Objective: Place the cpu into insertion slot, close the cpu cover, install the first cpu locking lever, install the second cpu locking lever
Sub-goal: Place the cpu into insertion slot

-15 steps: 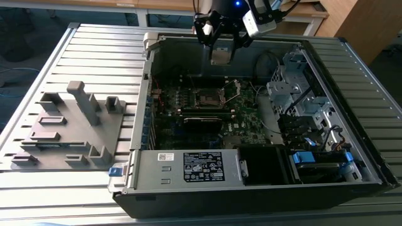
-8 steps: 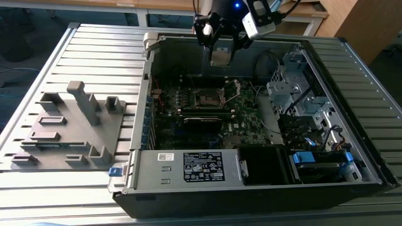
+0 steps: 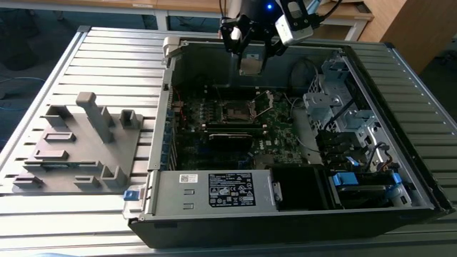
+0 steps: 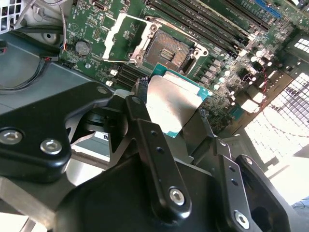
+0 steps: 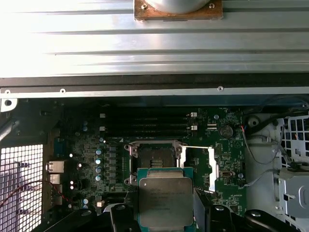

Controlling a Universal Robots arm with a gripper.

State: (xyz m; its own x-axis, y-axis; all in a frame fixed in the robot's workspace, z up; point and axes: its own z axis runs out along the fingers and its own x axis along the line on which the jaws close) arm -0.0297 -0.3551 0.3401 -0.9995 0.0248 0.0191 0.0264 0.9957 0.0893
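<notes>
Plainly the first step is in hand, the placing of the chip, and nothing after it is begun. Starting from the exterior view's left, a grey moulded fixture lies on the slatted table at nine o'clock of the open computer case, well apart from the work. Inside the case, on the green motherboard, the insertion slot sits bare, a dark square recess with nothing in it. At twelve o'clock of it, raised well clear of the board, hangs the gripper. Its fingers are clenched on the cpu, pinching it by two opposite edges. In the second wrist view the cpu shows its silver-grey top between the black fingers, and the insertion slot lies apart from it. At three o'clock of the slot the cpu cover stands swung up on its hinge, so the recess is open to receive the chip. Further toward three o'clock stands the metal drive cage. I cannot tell how the locking levers stand. By my judgement, seating the chip calls for bringing it squarely over the recess, edges matched to the silver rim. It should then go down level and gently, clear of the raised cover, with no sideways drag across the socket's contacts.
</notes>
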